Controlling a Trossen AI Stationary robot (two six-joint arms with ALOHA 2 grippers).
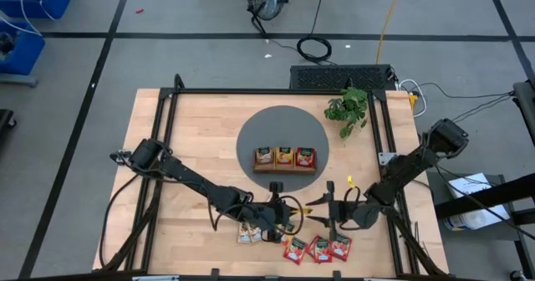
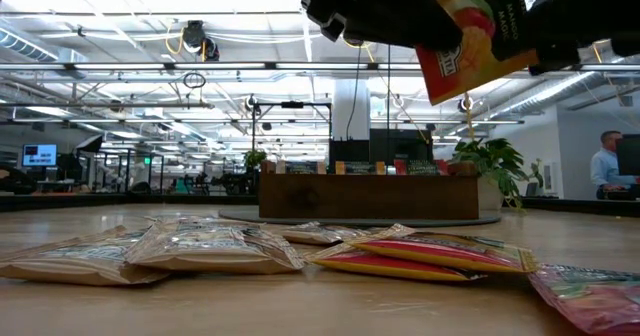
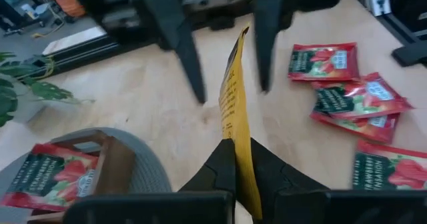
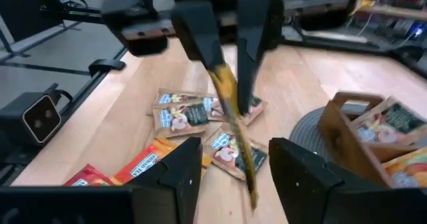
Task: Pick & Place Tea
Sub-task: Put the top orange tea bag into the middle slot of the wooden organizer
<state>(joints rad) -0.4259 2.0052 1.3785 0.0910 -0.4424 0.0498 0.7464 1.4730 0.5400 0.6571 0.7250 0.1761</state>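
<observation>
Left pincer (image 3: 237,159) clamped on one edge of an orange sachet (image 3: 235,111) — held edge-up above the worktop (image 1: 192,139), between both arms. Right pincer (image 4: 233,167) stands apart, straddling it. Sachet looks light, thin, floppy — best pinched at a sealed edge.

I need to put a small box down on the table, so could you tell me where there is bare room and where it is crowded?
Bare wood lies left of the grey mat and between the mat and the plant. The front edge is crowded: cream sachets, red sachets, and the left gripper holding an orange sachet toward the open right gripper.
</observation>
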